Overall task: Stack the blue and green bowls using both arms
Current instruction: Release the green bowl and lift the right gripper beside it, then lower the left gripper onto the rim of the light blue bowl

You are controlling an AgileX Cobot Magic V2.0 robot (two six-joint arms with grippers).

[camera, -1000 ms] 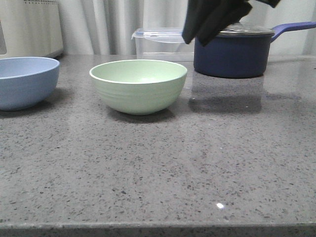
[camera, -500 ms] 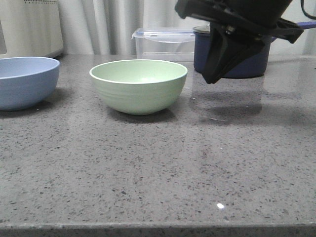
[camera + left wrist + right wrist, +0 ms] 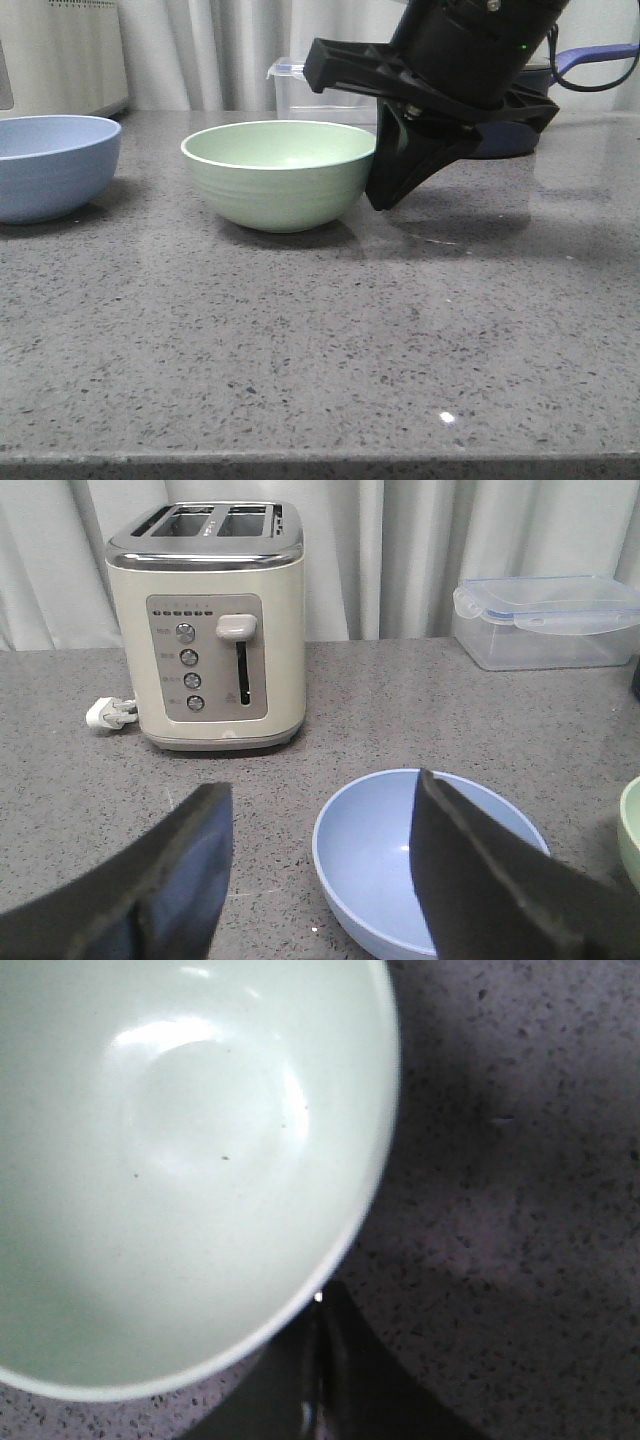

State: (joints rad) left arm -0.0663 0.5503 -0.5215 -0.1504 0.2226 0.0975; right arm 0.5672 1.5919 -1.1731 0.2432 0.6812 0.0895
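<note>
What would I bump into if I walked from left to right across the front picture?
Toaster → blue bowl → green bowl → the right arm's black pincer → the dark blue pot's handle. I left out the clear plastic box, since it sits behind the bowl and the arm.

The green bowl [image 3: 281, 173] stands on the table [image 3: 300, 340], the blue bowl [image 3: 50, 163] to its left, the right gripper [image 3: 390, 185] just beside its right side. A box [image 3: 325, 88] and a saucepan [image 3: 590, 70] stand behind.
</note>
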